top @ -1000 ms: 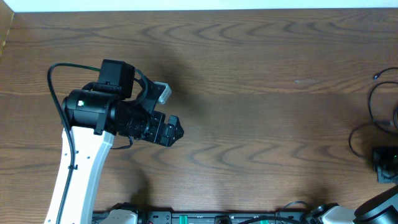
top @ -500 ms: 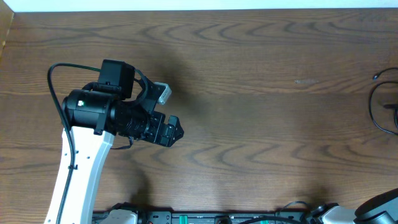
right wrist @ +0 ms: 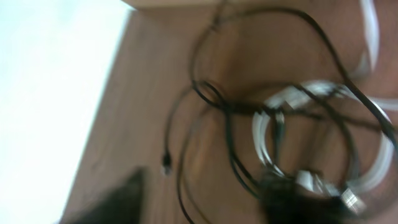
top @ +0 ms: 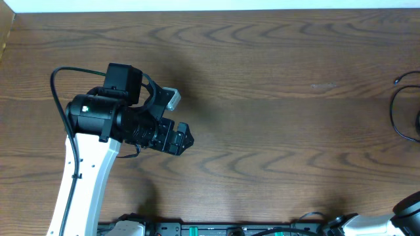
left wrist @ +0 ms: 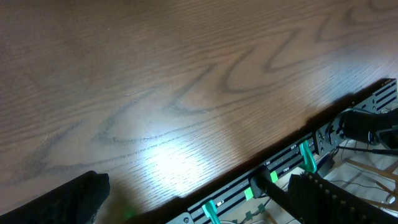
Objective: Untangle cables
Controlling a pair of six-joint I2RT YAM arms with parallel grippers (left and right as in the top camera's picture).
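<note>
The cables lie at the table's right edge; in the overhead view only a black loop (top: pixel 396 117) and a small plug end (top: pixel 398 80) show. In the blurred right wrist view a white coil (right wrist: pixel 266 127) lies tangled with thin black cords (right wrist: pixel 208 93), and a loose plug (right wrist: pixel 166 165) rests on the wood. My right gripper (right wrist: pixel 205 205) hangs over them with its jaws apart, one black cord running under the gap, nothing pinched. My left gripper (top: pixel 182 139) hovers at the table's left. In its wrist view it (left wrist: pixel 202 205) stands wide open with nothing between its fingers.
The wooden table (top: pixel 275 98) ends at a white strip along the back. A black rail with green clips (left wrist: pixel 292 165) runs along the front edge. Only a piece of the right arm (top: pixel 410 211) shows at the overhead view's bottom right corner.
My right gripper has let go and opened, and has drawn back out of the overhead view toward the bottom right. The black loop it held has slipped to the right edge. The left arm is still.
</note>
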